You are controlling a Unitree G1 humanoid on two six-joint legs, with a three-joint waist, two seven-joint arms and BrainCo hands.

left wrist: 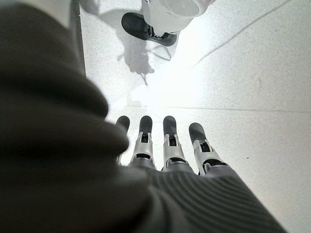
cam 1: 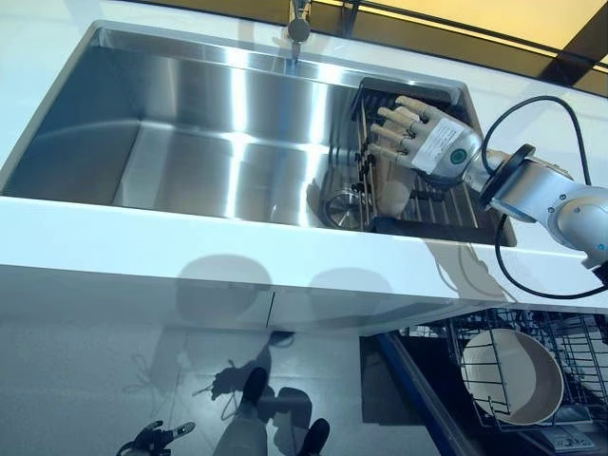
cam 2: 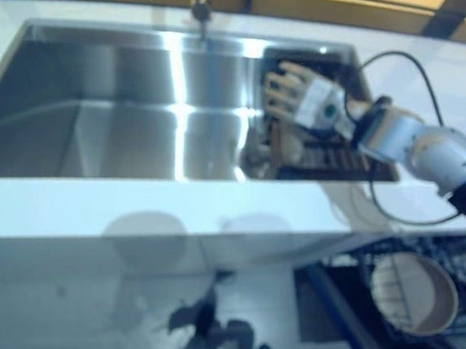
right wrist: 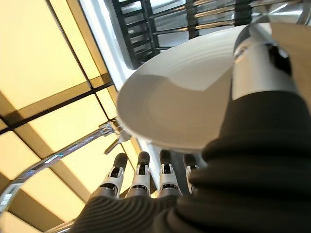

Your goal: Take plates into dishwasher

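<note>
While the left hand (left wrist: 165,145) hangs low beside the robot, fingers straight toward the floor and holding nothing, the work belongs to the right arm. Nearest, down at the lower right, the dishwasher rack (cam 1: 570,332) is pulled out below the bench (cam 1: 190,237), with one cream dish (cam 1: 508,375) standing in its wires. That shows where the next one goes, upright in a free slot beside it.

Beyond the bench edge lies the steel sink (cam 1: 190,142), and at its right end sits a dark drying rack (cam 1: 446,204). The right hand (cam 1: 418,138) is over that rack, back of the hand upward. Its wrist view shows the white plate (right wrist: 175,107) standing in the gap of the hand. The fingers (right wrist: 141,177) are stretched nearly straight behind its rim and the thumb is laid across its face. No closed pinch shows, so I judge the grasp is not yet made.

To do it well, the fingers should curl in behind the rim until thumb and fingers press from both sides, well in from the edge. The plate should then rise straight up out of the bars before any swing. It must clear the sink wall and the faucet (cam 1: 298,28) at the back.
</note>
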